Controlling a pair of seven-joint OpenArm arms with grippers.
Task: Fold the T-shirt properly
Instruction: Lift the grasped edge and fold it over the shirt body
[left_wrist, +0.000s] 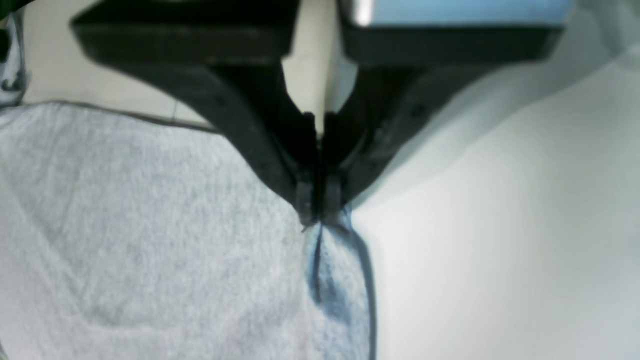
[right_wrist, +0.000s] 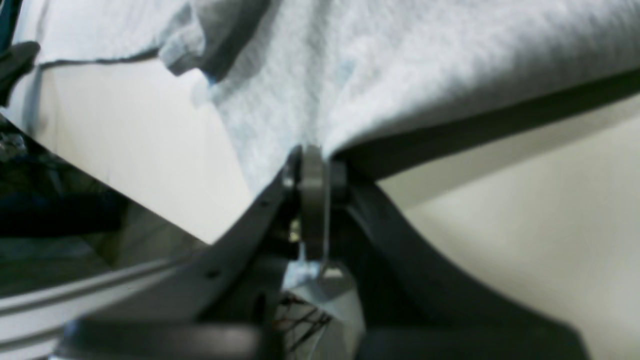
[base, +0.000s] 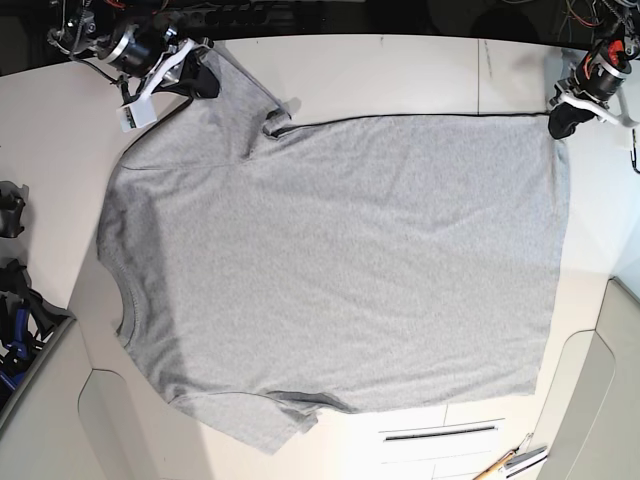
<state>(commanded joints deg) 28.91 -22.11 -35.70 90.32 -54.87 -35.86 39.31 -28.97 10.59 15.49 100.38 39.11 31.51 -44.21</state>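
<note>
Robotics lab — white worktable (base: 400, 70), loose wiring (base: 230, 15), stray pencil (base: 497, 466)

I see the T-shirt (base: 340, 260) spread flat on the table (base: 400, 75), neck to the left and hem to the right. My right gripper (base: 205, 80) sits at the far left, closed on the far sleeve. My left gripper (base: 562, 122) sits at the far right, pinching the far hem corner. The near sleeve lies at the near left, on the table. A few tools (base: 510, 462) lie at the near right, apart from the hem.
</note>
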